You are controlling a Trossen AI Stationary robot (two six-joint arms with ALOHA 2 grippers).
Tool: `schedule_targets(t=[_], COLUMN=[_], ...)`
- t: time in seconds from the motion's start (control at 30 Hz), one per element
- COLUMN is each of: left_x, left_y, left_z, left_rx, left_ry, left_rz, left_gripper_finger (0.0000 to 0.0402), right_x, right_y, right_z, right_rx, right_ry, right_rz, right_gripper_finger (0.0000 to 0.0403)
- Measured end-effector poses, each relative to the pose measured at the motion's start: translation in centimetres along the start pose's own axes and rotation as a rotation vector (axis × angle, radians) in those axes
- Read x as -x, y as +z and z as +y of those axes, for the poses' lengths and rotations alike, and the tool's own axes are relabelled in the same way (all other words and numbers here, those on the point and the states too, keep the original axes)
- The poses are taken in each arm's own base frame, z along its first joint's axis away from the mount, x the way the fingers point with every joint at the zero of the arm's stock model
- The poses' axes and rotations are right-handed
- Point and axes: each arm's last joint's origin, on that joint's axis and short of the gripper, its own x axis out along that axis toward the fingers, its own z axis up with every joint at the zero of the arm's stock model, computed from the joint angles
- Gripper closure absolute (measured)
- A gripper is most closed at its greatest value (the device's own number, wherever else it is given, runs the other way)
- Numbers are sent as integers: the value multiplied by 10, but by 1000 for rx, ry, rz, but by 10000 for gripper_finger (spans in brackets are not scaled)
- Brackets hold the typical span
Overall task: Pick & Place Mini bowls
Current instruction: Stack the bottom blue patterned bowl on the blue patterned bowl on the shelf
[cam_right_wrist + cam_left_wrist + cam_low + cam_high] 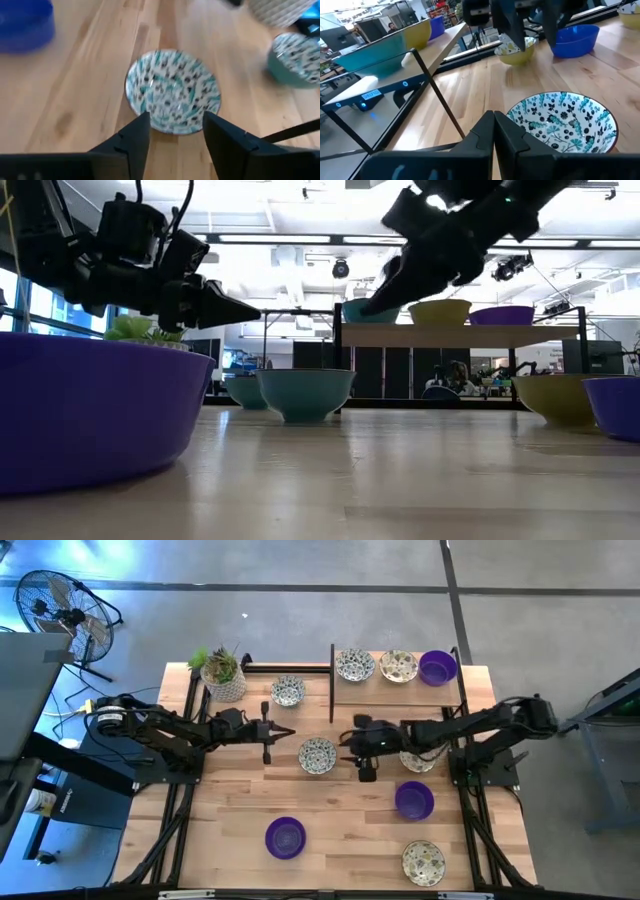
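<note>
A mini bowl point(317, 755) with a teal-and-dark floral pattern stands on its base mid-table; it also shows in the right wrist view point(172, 90) and the left wrist view point(565, 122). My right gripper point(343, 743) hovers open just right of it, tipped downward, its fingertips point(142, 132) well above the bowl without touching. My left gripper point(290, 731) is shut and level, just left of and beyond that bowl, holding nothing. In the low view the left gripper point(240, 310) and the right gripper point(390, 292) hang above the bowl point(305, 392).
Three bowls point(398, 666) sit on a raised shelf point(400, 688) at the back right. A potted plant point(225, 675) and a patterned bowl point(288, 690) stand at the back left. Purple bowls point(285, 837) point(414, 800) and patterned bowls point(423, 861) point(415, 762) lie nearer.
</note>
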Motion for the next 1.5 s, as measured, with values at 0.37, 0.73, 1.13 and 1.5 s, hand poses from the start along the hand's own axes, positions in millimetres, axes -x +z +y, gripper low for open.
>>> schedule_targets(t=[0.37, 0.73, 1.13, 1.5], left_x=[0, 0, 0, -1], left_y=[0, -1, -1, -3], left_z=[0, 0, 0, -1], left_rx=[0, 1, 1, 2], left_ry=[-1, -2, -2, -4], left_rz=[4, 7, 7, 20], left_gripper_finger=[401, 401, 401, 401], right_x=[-39, -55, -71, -77], right_y=[9, 8, 1, 0], right_z=[14, 18, 19, 21], right_rx=[301, 485, 618, 677], right_ry=[46, 71, 67, 83], right_rz=[217, 304, 306, 281], right_gripper_finger=[222, 240, 259, 322])
